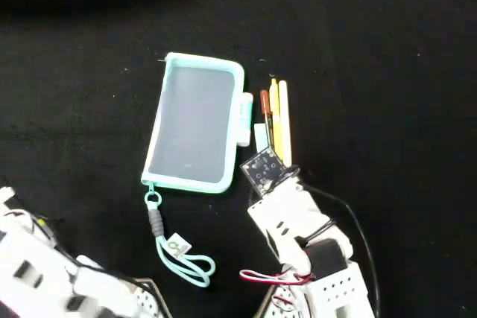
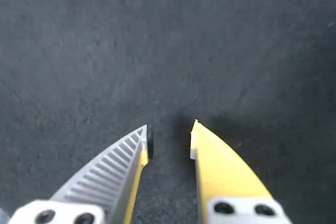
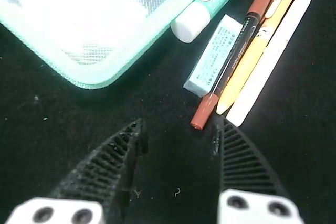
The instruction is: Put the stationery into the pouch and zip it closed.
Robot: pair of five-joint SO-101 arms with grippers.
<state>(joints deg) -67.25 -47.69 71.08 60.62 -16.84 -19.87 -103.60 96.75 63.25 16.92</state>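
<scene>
The black table carries everything. The pouch lies flat near its middle, a mesh-fronted sleeve with mint edging. It looks light and floppy, so it will likely slide or buckle if pushed. One arm probably has to pin an edge while the other feeds things in (whether the zip is open I cannot tell).

The right gripper hangs low over the cloth just short of the pen tips, jaws spread with nothing between them. The left gripper sits over bare table, well apart from the stationery, jaws parted by a narrow gap and empty.

The strap trails from the pouch's corner toward the arms. It is limp cord, good for dragging and little else.

The pens lie three abreast and touching, near the pouch. They look stiff, light and smooth, and apt to roll. The best hold is probably across a barrel near mid-length, starting with an outer pen that has a free side.

The glue lies just beside the pouch's edge, perhaps touching it. It is a stubby, rigid stick, best pinched across its body.

The eraser lies against the brown pen. It is flat and low, so the jaws must come close to the cloth to catch its long sides.
</scene>
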